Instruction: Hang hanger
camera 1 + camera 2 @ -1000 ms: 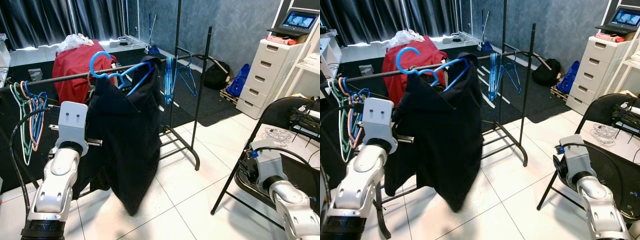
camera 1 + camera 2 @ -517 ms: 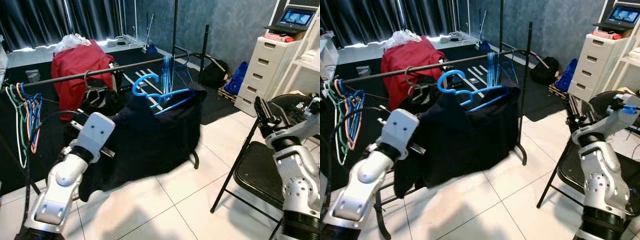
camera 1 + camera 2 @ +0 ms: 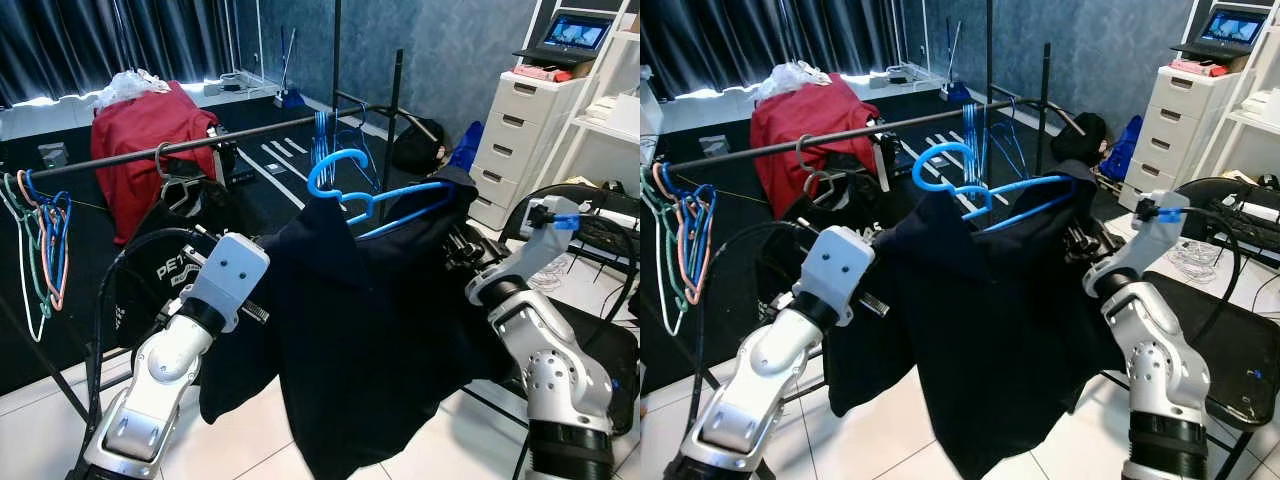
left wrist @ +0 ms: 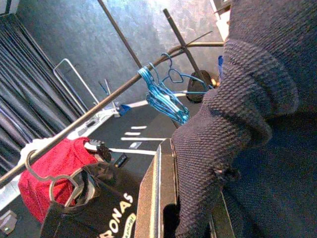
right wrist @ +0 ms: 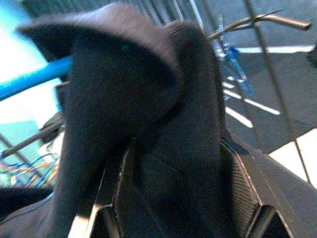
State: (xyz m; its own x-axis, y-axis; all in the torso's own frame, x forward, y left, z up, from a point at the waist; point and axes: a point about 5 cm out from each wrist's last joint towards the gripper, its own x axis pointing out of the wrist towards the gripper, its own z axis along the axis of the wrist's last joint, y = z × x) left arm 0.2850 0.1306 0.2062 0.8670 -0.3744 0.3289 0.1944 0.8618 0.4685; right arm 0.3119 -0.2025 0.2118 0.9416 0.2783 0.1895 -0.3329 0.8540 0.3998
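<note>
A blue hanger (image 3: pixel 365 190) carrying a dark garment (image 3: pixel 370 330) is held up in the near middle of the scene, in front of the clothes rail (image 3: pixel 190 145) and apart from it, its hook raised free in the air. The garment is gripped only at the left shoulder: the left gripper (image 4: pixel 190 208) is pinched on the knitted cloth at the left side, and the right gripper (image 5: pixel 173 193) appears to be open around the cloth at the right side, though its fingers are largely covered by fabric. On the rail farther back a grey hanger (image 3: pixel 165 170) with a black printed bag (image 3: pixel 160 275) is hung, a bundle of coloured hangers (image 3: pixel 40 240) is seen at the far left, and blue hangers (image 3: pixel 335 145) are bunched near the upright post. A red cloth (image 3: pixel 145 140) lies behind, and a white drawer unit (image 3: pixel 520 135) stands at the right.
</note>
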